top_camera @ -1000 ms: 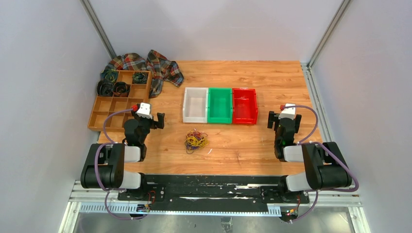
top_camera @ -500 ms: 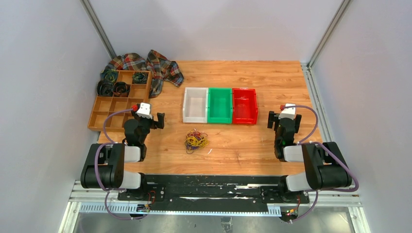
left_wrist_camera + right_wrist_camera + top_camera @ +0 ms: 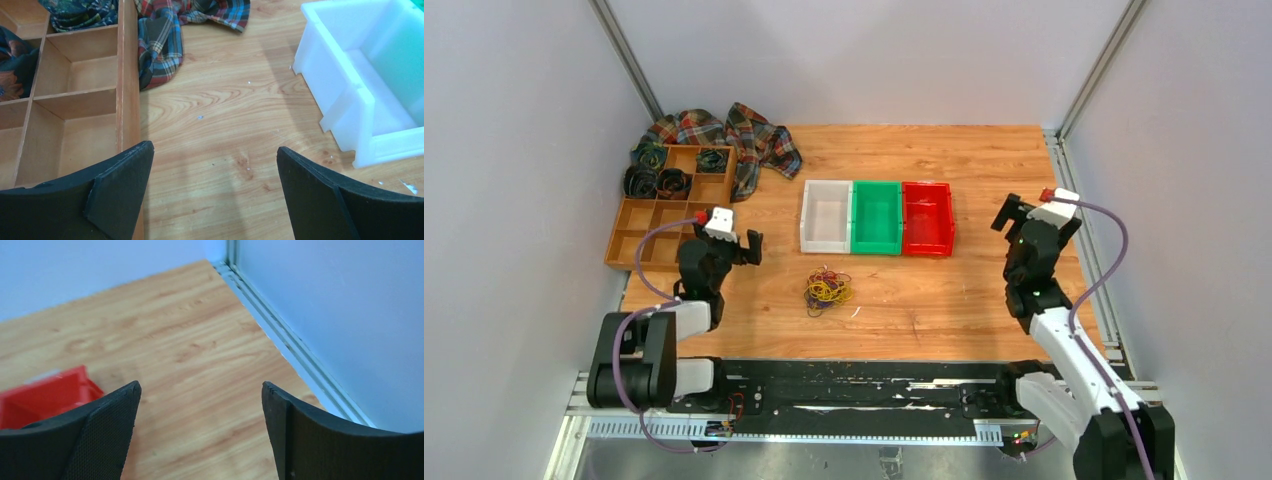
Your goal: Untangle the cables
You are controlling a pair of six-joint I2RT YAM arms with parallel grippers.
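Starting nearest the arm bases, one loose tangle of cables lies on the wooden table, on the near side of the green bin and a little to its left. It is apart from the bin, and neither gripper touches it. Red, yellow-orange and dark strands show in it, but they are too fine and knotted to count.

Two grippers hang a little farther back, one on each side of the green bin. The left gripper is to the bin's left, with its jaws spread wide and nothing between them. Its wrist view shows only bare wood between the two black fingers. The right gripper is to the bin's right, past the red bin. It is also spread wide and empty, and its wrist view shows bare table and one red corner.

Three bins stand in a row, touching side by side. The white bin is on the green bin's left and the red bin on its right.

Well to the green bin's left sits one wooden divided tray. Four dark rolls sit at its far end. One plaid cloth lies crumpled behind the tray, farther back than the green bin and to its left.
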